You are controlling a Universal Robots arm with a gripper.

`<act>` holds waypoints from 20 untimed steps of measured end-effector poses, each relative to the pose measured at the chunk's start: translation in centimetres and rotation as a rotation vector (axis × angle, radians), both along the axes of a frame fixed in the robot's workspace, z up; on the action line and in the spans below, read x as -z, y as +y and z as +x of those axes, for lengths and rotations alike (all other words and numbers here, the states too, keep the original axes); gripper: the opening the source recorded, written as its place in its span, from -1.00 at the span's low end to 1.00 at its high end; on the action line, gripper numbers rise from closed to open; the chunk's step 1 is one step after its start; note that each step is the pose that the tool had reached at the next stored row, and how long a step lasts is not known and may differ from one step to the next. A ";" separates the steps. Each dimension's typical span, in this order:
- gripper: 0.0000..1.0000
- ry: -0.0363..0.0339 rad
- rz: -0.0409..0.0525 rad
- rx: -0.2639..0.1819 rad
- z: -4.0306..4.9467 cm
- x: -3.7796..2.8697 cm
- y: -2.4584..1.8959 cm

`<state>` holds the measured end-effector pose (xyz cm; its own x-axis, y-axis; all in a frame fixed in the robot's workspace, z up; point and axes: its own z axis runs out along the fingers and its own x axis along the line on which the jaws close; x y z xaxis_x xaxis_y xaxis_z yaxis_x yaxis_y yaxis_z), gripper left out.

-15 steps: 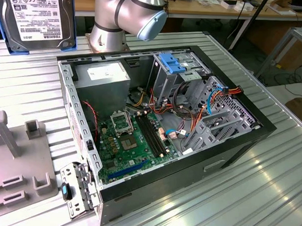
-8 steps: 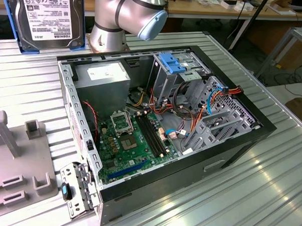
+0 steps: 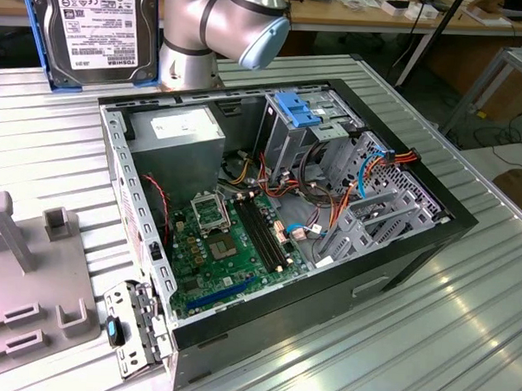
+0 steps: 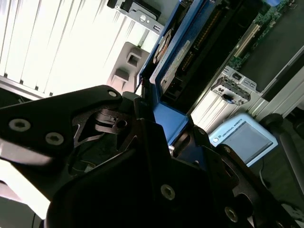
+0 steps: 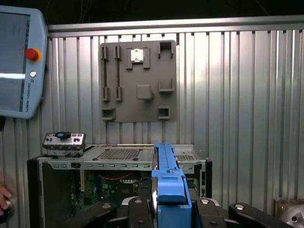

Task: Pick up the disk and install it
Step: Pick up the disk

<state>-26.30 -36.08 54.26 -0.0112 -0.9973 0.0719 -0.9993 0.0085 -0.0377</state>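
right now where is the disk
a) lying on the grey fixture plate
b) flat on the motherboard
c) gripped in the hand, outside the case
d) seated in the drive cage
c: in the first wrist view the disk stands edge-on with its blue rail clamped in the hand, and in the exterior view it sits at the upper left, outside the open case.

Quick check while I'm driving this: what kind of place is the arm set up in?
Probably a robotics lab bench: an open computer case on a ribbed metal table, a teach pendant, and the disk held in the pincer.
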 end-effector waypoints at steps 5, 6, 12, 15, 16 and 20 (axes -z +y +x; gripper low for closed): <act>-0.25 0.0000 0.0000 0.000 1.03 0.00 -0.01; -0.25 0.0000 0.0000 0.000 1.22 0.00 0.00; -0.25 0.0000 0.0000 0.000 2.05 0.00 -0.01; -0.25 0.0000 0.0000 0.000 2.71 0.00 -0.02; -0.25 0.0000 -0.0001 0.000 2.94 0.00 -0.02; -0.25 0.0001 -0.0001 0.000 3.99 0.00 -0.02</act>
